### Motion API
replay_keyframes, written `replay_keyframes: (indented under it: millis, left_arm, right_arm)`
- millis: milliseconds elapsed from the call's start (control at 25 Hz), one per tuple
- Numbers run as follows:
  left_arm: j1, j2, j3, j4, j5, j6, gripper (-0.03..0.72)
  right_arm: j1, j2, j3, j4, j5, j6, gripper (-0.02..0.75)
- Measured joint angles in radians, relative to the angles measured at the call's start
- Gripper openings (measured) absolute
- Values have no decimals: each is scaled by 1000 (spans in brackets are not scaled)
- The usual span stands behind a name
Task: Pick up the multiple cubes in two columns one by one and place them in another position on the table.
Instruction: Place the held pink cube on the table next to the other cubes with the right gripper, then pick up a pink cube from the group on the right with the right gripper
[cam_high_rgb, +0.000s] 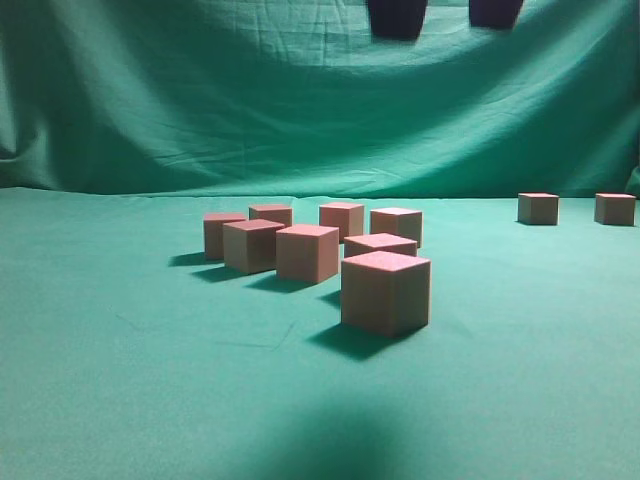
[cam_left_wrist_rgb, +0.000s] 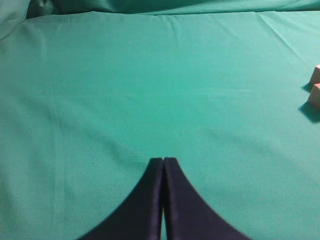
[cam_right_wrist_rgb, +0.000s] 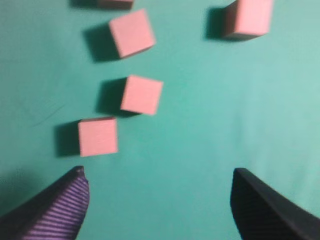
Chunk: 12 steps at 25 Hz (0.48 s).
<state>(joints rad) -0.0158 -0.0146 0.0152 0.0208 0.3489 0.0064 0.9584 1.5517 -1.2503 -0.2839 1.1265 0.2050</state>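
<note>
Several salmon-pink cubes stand in a loose cluster in the middle of the green table. Two more cubes sit apart at the far right. My right gripper hangs open above the cluster with only bare cloth between its fingers. The nearest cube lies just beyond its left fingertip. In the exterior view the right gripper shows as two dark tips at the top edge. My left gripper is shut and empty over bare cloth, with two cubes at the right edge of its view.
A draped green cloth backdrop closes off the far side of the table. Bare cloth lies in front of and to the left of the cluster.
</note>
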Motion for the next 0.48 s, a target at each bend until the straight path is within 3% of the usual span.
replay_keyframes:
  millis: [320,480]
  left_arm:
    - [0,0,0,0,0,0,0]
    - [0,0,0,0,0,0,0]
  right_arm:
    - [-7,-205,-33,-284,24,197,578]
    - [-107,-246,-33,-320,32,259,578]
